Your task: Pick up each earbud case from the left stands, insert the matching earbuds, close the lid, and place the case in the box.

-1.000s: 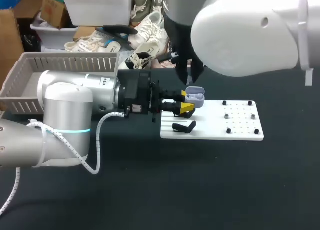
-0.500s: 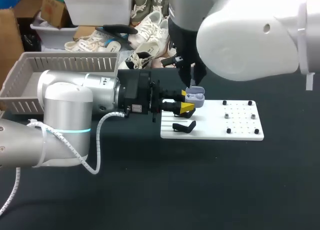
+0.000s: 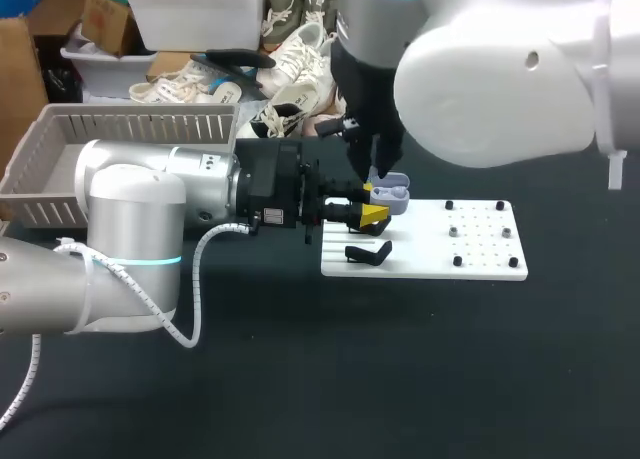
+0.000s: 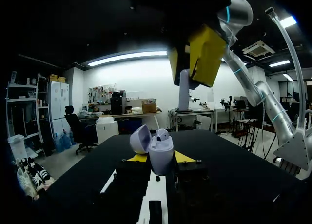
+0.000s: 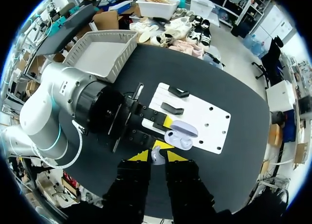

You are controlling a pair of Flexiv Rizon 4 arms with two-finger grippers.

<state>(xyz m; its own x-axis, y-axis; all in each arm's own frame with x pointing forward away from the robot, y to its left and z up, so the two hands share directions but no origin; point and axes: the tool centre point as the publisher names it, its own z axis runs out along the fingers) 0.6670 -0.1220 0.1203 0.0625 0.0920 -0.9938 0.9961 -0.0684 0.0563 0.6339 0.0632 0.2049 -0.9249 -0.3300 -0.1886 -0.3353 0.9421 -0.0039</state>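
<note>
A lavender earbud case with its lid up sits over the left end of the white stand board. My left gripper is shut on it from two sides. The left wrist view shows the case between my yellow tips, one earbud inside. Straight above it hangs my right gripper, shut on a lavender earbud. In the right wrist view that earbud sits between my fingertips, with the open case just ahead.
Two black stands are on the board's left part, and one stand lies near my left gripper. Small black pegs dot the board's right half. A grey basket stands at the back left.
My right gripper has come down with the earbud toward the open case. The left arm and the case have stayed put.
</note>
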